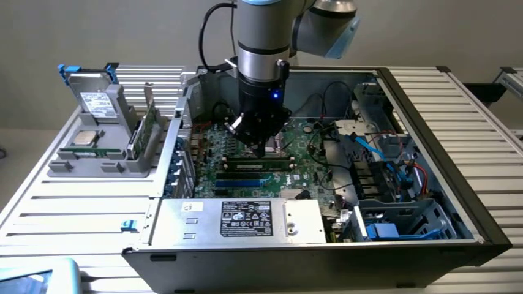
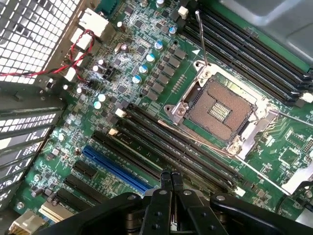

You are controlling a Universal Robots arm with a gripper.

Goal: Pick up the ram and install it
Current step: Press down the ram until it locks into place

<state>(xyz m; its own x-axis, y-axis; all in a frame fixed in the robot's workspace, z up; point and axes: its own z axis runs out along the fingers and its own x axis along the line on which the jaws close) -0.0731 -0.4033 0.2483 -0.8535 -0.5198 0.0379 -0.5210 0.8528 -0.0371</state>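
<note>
1. Exterior view: the black two-fingered gripper point(image 1: 259, 146) hangs inside the open computer case, fingers pressed together and holding nothing that can be seen.
2. Directly beneath its tips, the ram point(image 1: 259, 163), a long thin green circuit-board stick, sits edge-up along a motherboard memory slot.
3. At the exterior view's left, a grey plastic rack point(image 1: 98, 166) carries one grey boxy drive point(image 1: 100, 104), one square silver processor chip point(image 1: 84, 137) and one further green board point(image 1: 146, 131) standing upright.
4. Wrist view: the closed gripper point(image 2: 171, 182) hovers over a bank of long black memory slots point(image 2: 186, 152); the ram cannot be made out here.
5. One blue expansion slot point(image 2: 115, 169) and one empty square processor socket point(image 2: 220, 110) lie nearby.
6. Judged: the ram is light, stiff and fragile, and is best held by its long flat faces or pressed along its top edge.
</note>
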